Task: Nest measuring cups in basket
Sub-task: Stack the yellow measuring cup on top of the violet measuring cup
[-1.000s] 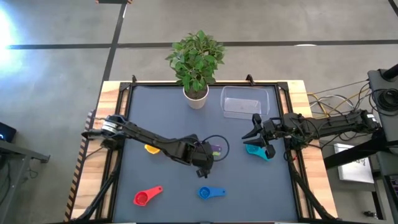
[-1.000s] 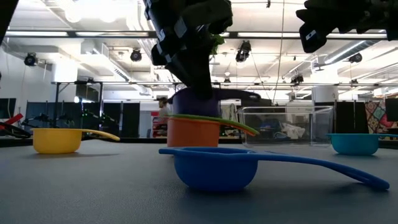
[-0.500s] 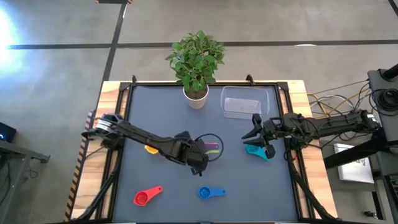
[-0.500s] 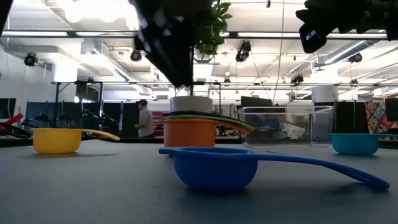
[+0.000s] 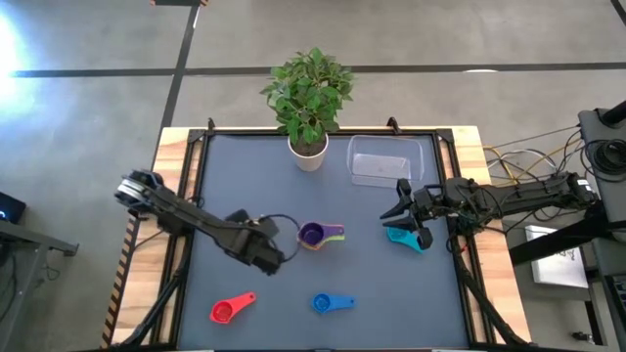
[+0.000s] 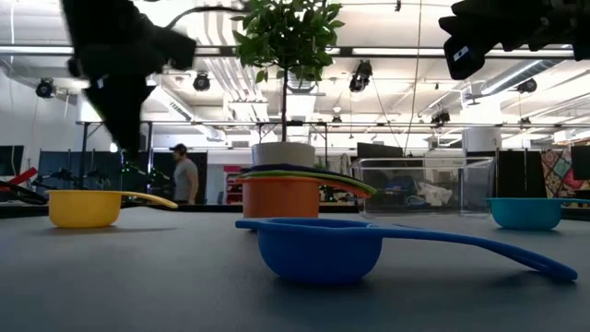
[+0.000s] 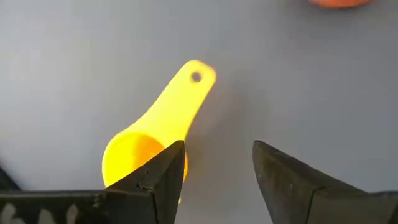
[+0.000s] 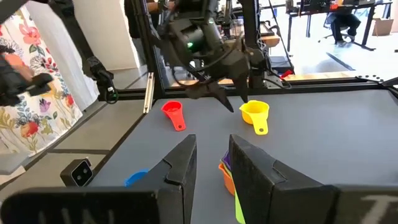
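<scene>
The yellow measuring cup (image 7: 155,134) is seen lying on the grey table (image 7: 298,74), partly behind one finger of the parted left gripper (image 7: 217,168).

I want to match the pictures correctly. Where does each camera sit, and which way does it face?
High: above the table, looking straight down; both arms show.
Low: at table height, looking level past the blue cup into the room; arms come in from above.
Left wrist: on the left arm, facing down at the table and the yellow cup past the left gripper's fingers.
Right wrist: looks across the table past the right gripper.
Shared: the right wrist view also shows the yellow cup.
</scene>
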You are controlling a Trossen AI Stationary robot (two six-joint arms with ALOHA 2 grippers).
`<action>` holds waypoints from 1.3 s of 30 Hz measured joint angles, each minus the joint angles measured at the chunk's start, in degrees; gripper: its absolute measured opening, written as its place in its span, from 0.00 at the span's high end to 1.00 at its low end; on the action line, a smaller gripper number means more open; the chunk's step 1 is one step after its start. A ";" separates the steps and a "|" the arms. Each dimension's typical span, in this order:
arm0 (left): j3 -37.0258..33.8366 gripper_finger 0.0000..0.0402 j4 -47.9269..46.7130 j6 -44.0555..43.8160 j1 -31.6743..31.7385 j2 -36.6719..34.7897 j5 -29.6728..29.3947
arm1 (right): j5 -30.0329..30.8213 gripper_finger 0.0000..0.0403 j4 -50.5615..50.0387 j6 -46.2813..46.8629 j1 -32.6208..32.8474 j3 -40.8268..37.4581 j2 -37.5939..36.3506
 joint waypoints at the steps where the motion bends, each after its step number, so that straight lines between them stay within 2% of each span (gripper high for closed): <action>1: -2.30 0.57 1.63 -0.93 -0.22 -1.88 0.03 | 0.00 0.79 0.01 0.01 0.00 0.00 0.00; 6: -13.22 0.57 12.11 -4.48 -0.84 -10.96 0.55 | 0.02 0.77 0.02 -0.16 0.00 0.00 0.00; 11: -20.38 0.58 17.68 -5.76 -0.79 -14.92 1.23 | 0.01 0.79 -0.01 -0.18 -0.01 0.00 0.00; 25: -23.70 0.58 15.53 -6.89 -0.75 -9.35 2.71 | 0.00 0.78 -0.02 0.17 -0.02 0.00 0.00; 28: -23.70 0.66 15.88 -5.54 -0.75 -8.55 2.67 | 0.01 0.77 -0.02 0.35 0.00 0.00 0.00; 32: -22.44 0.92 15.92 -5.18 -0.49 -8.59 3.57 | 0.00 0.77 -0.02 0.48 -0.01 0.00 0.00; 33: -21.66 0.96 15.77 -5.57 -0.29 -8.69 3.84 | 0.02 0.77 -0.02 0.62 -0.02 0.00 0.00; 39: -12.25 0.99 14.37 -5.80 0.47 -8.84 2.13 | 0.00 0.78 0.88 3.42 0.00 0.00 -0.10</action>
